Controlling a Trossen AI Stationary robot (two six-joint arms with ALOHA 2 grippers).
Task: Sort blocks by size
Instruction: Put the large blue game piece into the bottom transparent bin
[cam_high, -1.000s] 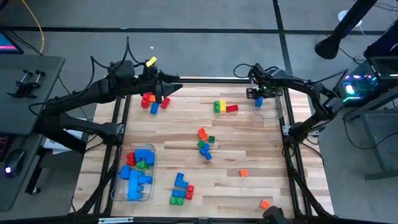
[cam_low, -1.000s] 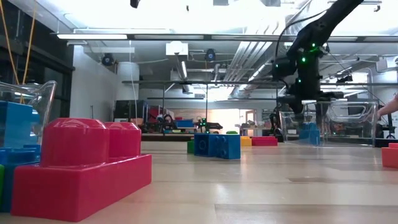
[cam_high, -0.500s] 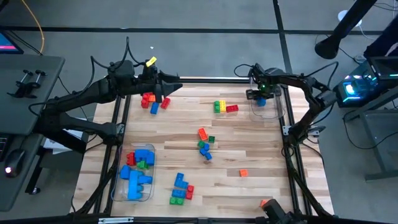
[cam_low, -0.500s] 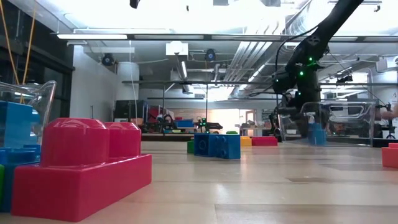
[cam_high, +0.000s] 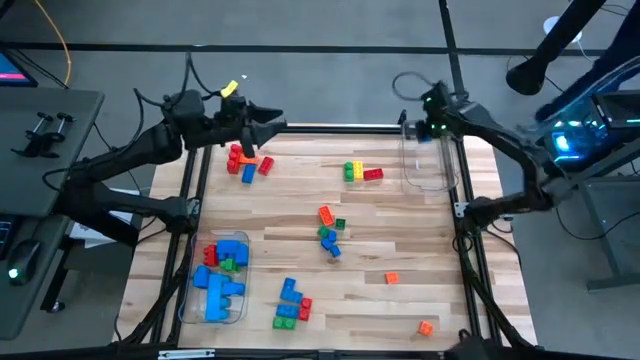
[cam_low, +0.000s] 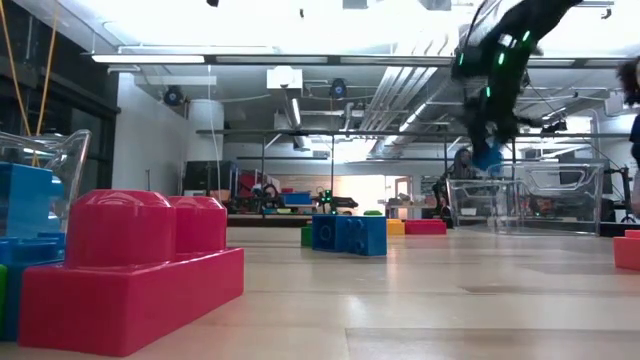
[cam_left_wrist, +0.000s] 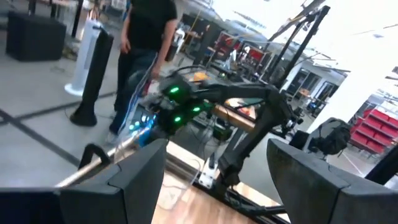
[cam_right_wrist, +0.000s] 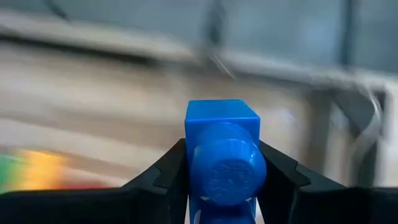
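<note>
My right gripper is above the far end of the clear tub at the table's far right, shut on a small blue block. The low view shows that block in the air above the tub's rim. My left gripper is open and empty, held level high over the far left corner, near a cluster of red, orange and blue blocks. Other blocks lie loose on the table: a green, yellow and red row and a mixed group in the middle. My right gripper pinches the small blue block by two opposite sides between its two fingers, with the block's round stud facing back toward the wrist. The fingers slant downward from above. The block is lifted clear, above the clear tub.
A second clear tub at the near left holds several blue blocks and a green one. More blocks lie at the near middle, and orange ones at the near right. A person stands beyond the table.
My right gripper has risen out of the far right tub and gone a little toward the far edge. The small blue block, which stood inside the tub, has come up with it and now hangs clear above the rim.
</note>
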